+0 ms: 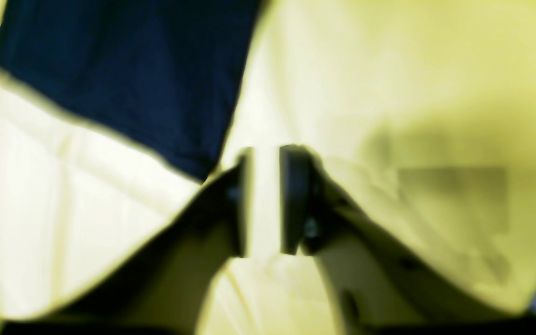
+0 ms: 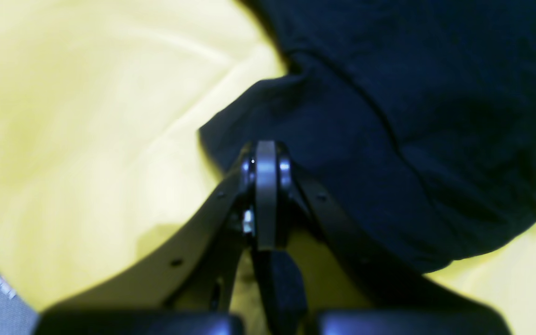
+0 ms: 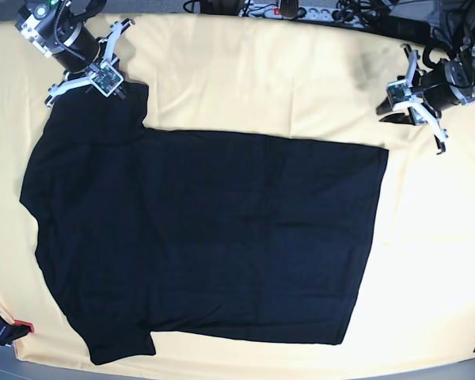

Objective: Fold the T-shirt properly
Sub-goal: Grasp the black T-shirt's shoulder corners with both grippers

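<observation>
The black T-shirt (image 3: 214, 237) lies spread flat on the pale yellow cloth (image 3: 261, 87), with its sleeves toward the left of the base view. My right gripper (image 3: 120, 89) is at the far left sleeve. In the right wrist view its fingers (image 2: 265, 153) are pressed together at the edge of that sleeve (image 2: 412, 116). My left gripper (image 3: 390, 116) hovers over bare cloth just beyond the shirt's far right corner. The left wrist view shows that gripper (image 1: 264, 151) open, with yellow cloth in the gap and the shirt corner (image 1: 133, 70) up and to its left.
A power strip (image 3: 289, 11) and cables (image 3: 364, 16) run along the back edge. A red-and-black clamp (image 3: 8, 328) sits at the front left corner. The yellow cloth extends past the shirt on all sides.
</observation>
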